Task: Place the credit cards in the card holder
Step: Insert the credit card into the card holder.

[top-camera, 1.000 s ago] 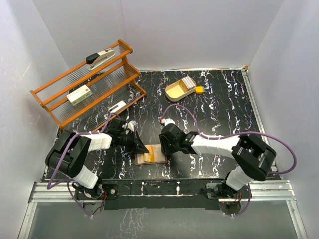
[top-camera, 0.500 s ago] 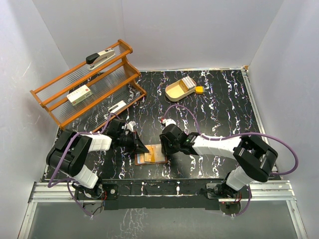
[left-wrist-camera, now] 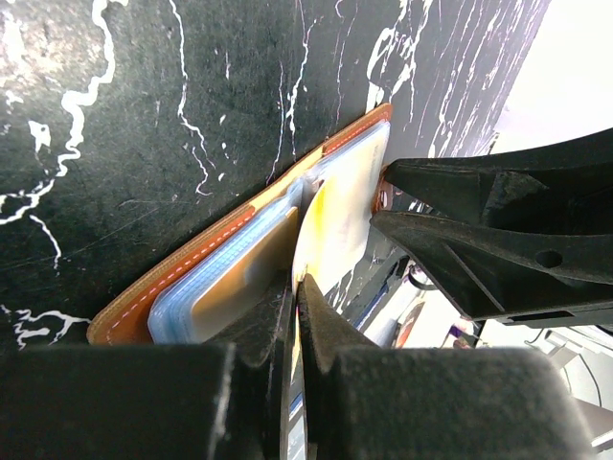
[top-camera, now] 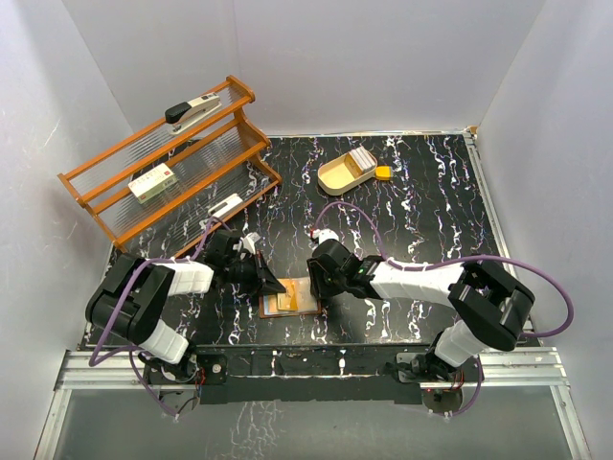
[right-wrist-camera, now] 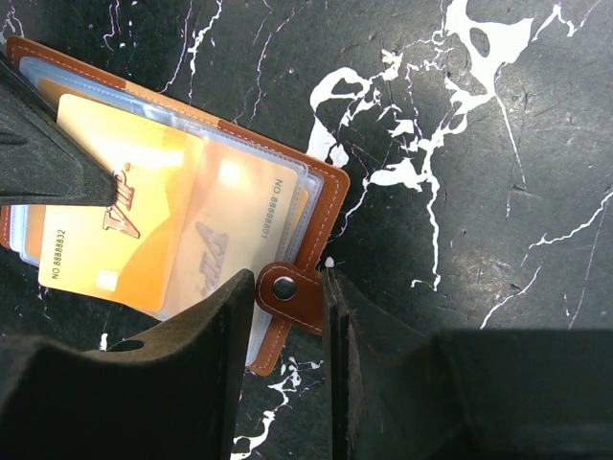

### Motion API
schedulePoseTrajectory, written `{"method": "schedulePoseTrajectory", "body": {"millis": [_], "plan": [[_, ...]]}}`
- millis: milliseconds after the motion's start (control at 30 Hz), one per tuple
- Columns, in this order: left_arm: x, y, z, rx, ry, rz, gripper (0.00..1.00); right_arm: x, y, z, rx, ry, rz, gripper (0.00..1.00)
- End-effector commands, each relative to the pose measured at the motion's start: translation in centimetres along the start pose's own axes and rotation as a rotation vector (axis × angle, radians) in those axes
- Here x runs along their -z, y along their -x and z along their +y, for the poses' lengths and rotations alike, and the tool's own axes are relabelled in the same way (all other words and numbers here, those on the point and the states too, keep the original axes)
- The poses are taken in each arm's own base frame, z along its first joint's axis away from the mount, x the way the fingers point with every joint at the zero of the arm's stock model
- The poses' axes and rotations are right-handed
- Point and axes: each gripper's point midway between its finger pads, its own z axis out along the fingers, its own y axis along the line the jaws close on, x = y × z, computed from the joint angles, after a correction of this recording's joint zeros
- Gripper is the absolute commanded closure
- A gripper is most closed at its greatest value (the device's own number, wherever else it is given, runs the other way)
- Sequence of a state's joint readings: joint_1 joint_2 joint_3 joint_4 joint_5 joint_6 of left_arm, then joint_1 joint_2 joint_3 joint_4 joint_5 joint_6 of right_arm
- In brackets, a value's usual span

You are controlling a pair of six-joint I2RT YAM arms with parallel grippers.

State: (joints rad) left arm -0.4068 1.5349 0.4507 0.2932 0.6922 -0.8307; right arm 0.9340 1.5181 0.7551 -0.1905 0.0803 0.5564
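White walls [top-camera: 364, 67] closed in a black, white-veined tabletop [top-camera: 431, 220], with both arms reaching to one spot near its front edge. The left fingers [left-wrist-camera: 330, 331] were pressed fully together on the near edge of a yellow credit card [left-wrist-camera: 337, 206]. The left wrist camera showed that pinch edge-on, the card tilted up from the open card holder [right-wrist-camera: 324, 201]. The right fingers [right-wrist-camera: 172, 355] were partly closed, one on each side of the holder's brown snap tab [right-wrist-camera: 292, 292].

The right wrist camera caught the card faces. The held card carried "VIP" lettering and a printed number, and it lay over a clear sleeve with a second orange card [right-wrist-camera: 239, 225] inside. Whether the held card's leading edge had entered a sleeve could not be told from any view. The left wrist view alone showed the blue-tinted stack of sleeves from the side.

From above, the holder lay flat on the tabletop between the two arms. That view alone took in the rest. An oval wooden tray [top-camera: 330, 177] held a pale stack [top-camera: 360, 158] toward the back, with a yellow block [top-camera: 383, 173] touching its right end. A wooden rack [top-camera: 239, 93] at the left carried a stapler [top-camera: 192, 108] on top and a white-and-green box [top-camera: 153, 182] one shelf down.
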Motion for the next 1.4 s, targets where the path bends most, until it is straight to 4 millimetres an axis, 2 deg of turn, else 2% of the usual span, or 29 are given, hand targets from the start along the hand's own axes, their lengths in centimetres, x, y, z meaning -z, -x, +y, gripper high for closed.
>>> {"method": "schedulePoseTrajectory", "body": {"millis": [0,433,567,733,1000,1233,1367], "plan": [[-0.3,0.0,2.2,0.005,0.08,-0.046,1.0,0.6,1.1,0.3,-0.017,0.014,-0.05,0.68],[-1.1,-0.4,1.5,0.006,0.059,-0.056,1.0,0.4,1.1,0.4,-0.027,0.018,-0.051,0.68],[-0.7,-0.2,1.2,0.001,0.076,-0.068,0.85,0.5,1.1,0.4,-0.03,0.018,-0.054,0.68],[0.3,0.6,0.3,-0.035,0.112,-0.091,0.62,0.7,1.3,0.3,-0.031,0.012,-0.063,0.68],[1.3,1.6,-0.7,-0.054,0.148,-0.118,0.53,0.9,1.4,0.3,-0.029,0.013,-0.067,0.68],[1.9,1.9,-0.7,-0.044,0.188,-0.139,0.51,1.2,1.6,0.3,-0.031,0.013,-0.074,0.68],[2.5,2.0,-1.9,-0.044,0.151,-0.156,0.5,1.5,1.8,0.4,-0.036,0.016,-0.079,0.68]]}}
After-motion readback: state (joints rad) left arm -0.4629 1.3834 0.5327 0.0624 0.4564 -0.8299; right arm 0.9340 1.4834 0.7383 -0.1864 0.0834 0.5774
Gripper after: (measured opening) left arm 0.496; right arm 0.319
